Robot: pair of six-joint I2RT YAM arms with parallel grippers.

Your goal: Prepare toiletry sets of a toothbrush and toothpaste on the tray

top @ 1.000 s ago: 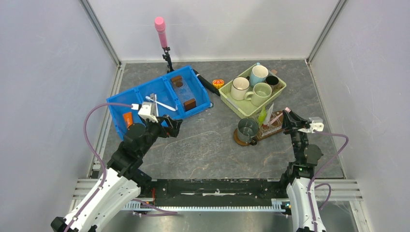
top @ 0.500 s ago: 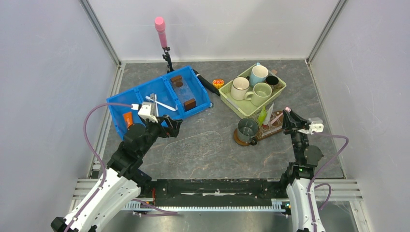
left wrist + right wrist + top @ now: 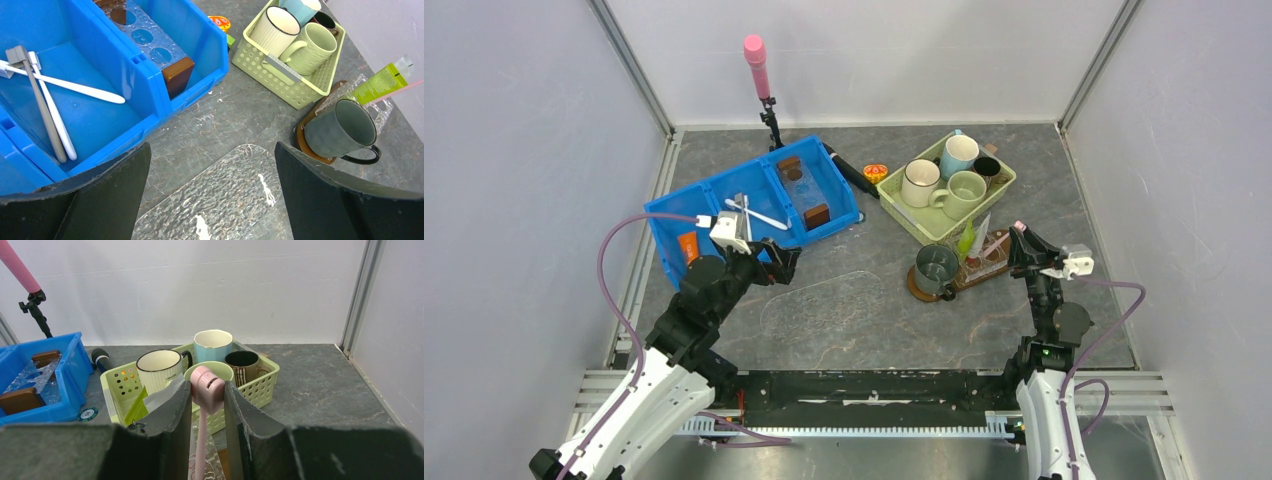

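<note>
Standing over the right end of the tray (image 3: pixel 299 143), the right gripper (image 3: pixel 207 390) has both fingers pressed flat against a pink toothbrush (image 3: pixel 201 440), one on each side. The brush is pale pink all over, with a blocky, rounded end poking up just above the fingertips and a slim handle running down between them and out of sight. From above, the handle slants down towards a clear, dimpled holder (image 3: pixel 384 107) on the tray; whether it touches I can't tell. A green tube (image 3: pixel 382 82) with a green crimped end leans in that same holder, and a grey mug (image 3: pixel 340 130) sits upright on the tray's near end, handle to the right. The tray itself is dark brown, lying just in front of the pale green basket (image 3: pixel 280 70) of mugs.

The left gripper (image 3: pixel 211 150) hangs with its fingers wide apart and nothing between them, by the front edge of the blue bin (image 3: pixel 200 45), where two white toothbrushes (image 3: pixel 75 89) lie crossed
</note>
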